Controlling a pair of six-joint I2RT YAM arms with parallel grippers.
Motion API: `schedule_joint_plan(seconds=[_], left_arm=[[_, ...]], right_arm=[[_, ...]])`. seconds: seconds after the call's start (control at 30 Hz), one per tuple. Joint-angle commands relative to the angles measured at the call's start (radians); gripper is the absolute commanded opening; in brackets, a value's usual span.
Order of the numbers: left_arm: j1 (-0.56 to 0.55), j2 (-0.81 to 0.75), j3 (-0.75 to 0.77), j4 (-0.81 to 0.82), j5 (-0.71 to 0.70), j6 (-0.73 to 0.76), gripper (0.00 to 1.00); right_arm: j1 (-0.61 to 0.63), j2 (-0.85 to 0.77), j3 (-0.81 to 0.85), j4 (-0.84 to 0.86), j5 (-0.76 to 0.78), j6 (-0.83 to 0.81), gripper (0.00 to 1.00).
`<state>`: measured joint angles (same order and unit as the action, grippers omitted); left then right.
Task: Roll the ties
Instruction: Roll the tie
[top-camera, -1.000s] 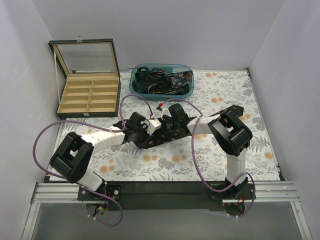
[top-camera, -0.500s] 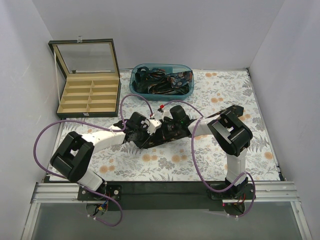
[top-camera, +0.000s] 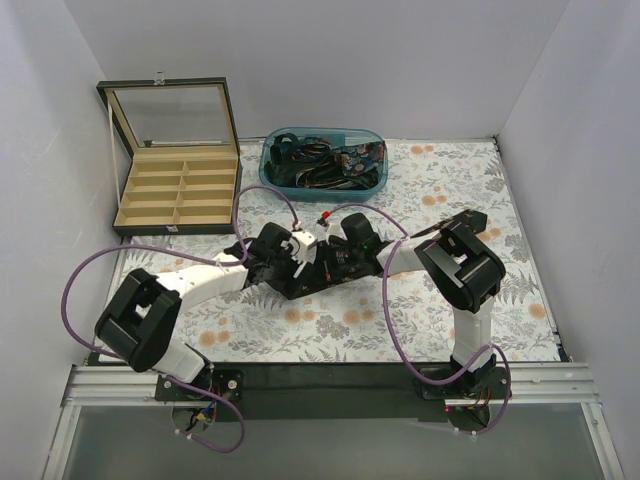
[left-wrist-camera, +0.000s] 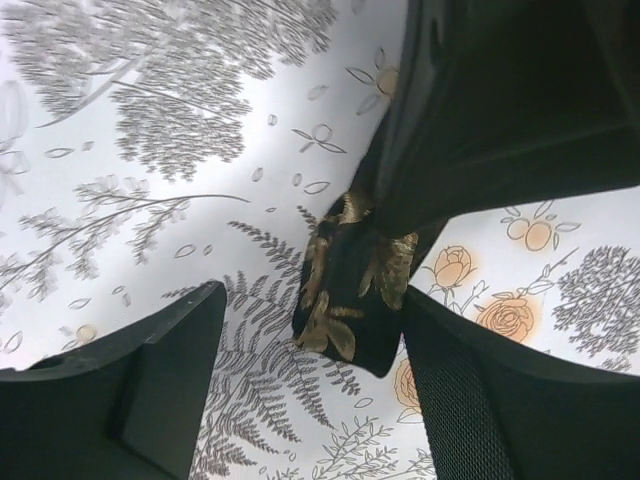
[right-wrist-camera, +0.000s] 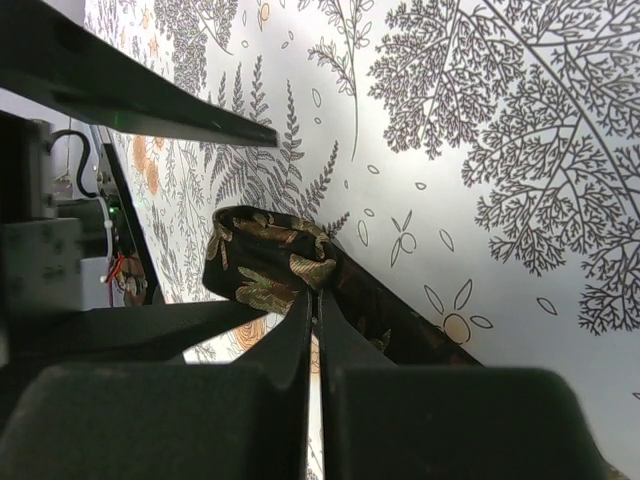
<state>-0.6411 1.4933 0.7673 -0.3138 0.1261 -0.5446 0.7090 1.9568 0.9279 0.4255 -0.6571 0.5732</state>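
right hand (right-wrist-camera: 316, 300) is pinching the limp, likely slippery tie (right-wrist-camera: 262, 264) at its fold; left hand (left-wrist-camera: 312, 300) is sitting wide astride it.

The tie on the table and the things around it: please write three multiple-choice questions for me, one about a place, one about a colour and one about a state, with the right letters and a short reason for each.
1. Where does the teal bin stand?
A. at the near edge
B. at the far edge, right of the open box
C. inside the box

2. What colour is the leaf pattern on the tie?
A. white
B. red
C. gold

3. How is the left gripper?
A. open, the tie's end between its fingers
B. shut on the tie
C. shut on nothing

Answers:
1 B: the top view shows the bin at the back, beside the box.
2 C: both wrist views show gold leaves on dark cloth.
3 A: the left wrist view shows the fingers wide apart with the tie's end between them.
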Motion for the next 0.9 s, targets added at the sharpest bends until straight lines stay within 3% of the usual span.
schedule_joint_plan(seconds=[0.0, 0.13, 0.23, 0.4, 0.87], left_arm=[[-0.003, -0.1, 0.018, 0.021, -0.103, -0.145, 0.65], [-0.003, -0.189, 0.0, 0.042, -0.177, -0.406, 0.66], [-0.002, -0.27, -0.069, 0.027, -0.267, -0.79, 0.67], [-0.002, -0.37, -0.221, 0.117, -0.244, -1.052, 0.67], [-0.003, -0.28, -0.316, 0.297, -0.201, -1.192, 0.54]], right_arm=[[0.007, -0.015, -0.029, 0.009, 0.019, -0.007, 0.01], [0.006, -0.021, -0.038, 0.009, 0.031, -0.007, 0.01], [0.006, -0.025, -0.043, 0.009, 0.034, -0.009, 0.01], [0.007, -0.03, -0.047, 0.009, 0.04, -0.009, 0.01], [0.007, -0.032, -0.058, 0.009, 0.042, -0.007, 0.01]])
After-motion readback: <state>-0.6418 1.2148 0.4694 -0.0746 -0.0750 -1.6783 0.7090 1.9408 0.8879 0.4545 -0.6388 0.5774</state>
